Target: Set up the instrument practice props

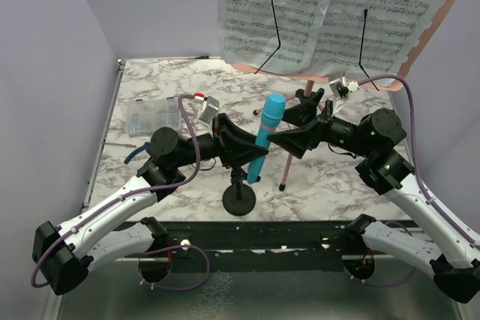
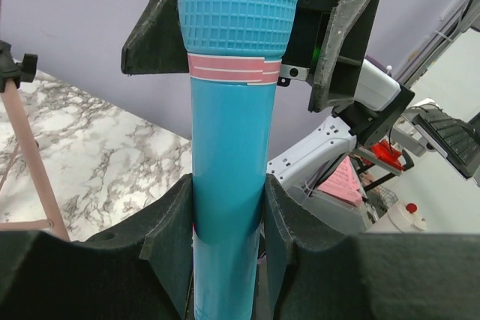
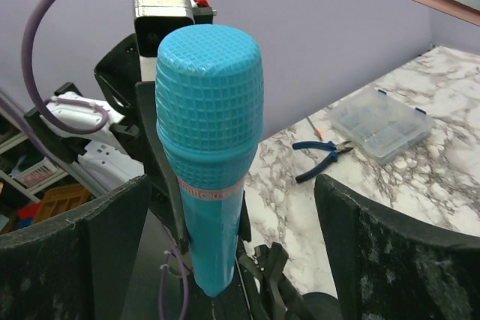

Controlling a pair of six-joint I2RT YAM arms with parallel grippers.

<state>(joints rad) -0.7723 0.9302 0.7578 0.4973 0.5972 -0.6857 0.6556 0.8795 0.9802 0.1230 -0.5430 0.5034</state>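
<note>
A blue toy microphone (image 1: pixel 266 134) stands nearly upright, head up, above the front middle of the table. My left gripper (image 1: pixel 241 149) is shut on its lower body (image 2: pixel 229 185), with a pad pressed to each side. My right gripper (image 1: pixel 291 139) is open; its fingers (image 3: pixel 112 222) stand wide on either side of the microphone's head (image 3: pixel 210 110) without touching it. The black round-based mic stand (image 1: pixel 239 200) sits just below, its clip (image 3: pixel 279 279) beside the microphone's lower end. The pink music stand (image 1: pixel 295 140) rises behind, with white sheet-music pages (image 1: pixel 274 5) on its panel.
A clear plastic compartment box (image 1: pixel 152 115) lies at the back left. Blue-handled pliers (image 3: pixel 319 157) lie near it. The music stand's pink legs (image 2: pixel 22 148) spread close behind both grippers. The marble table ends at a dark front rail (image 1: pixel 247 234).
</note>
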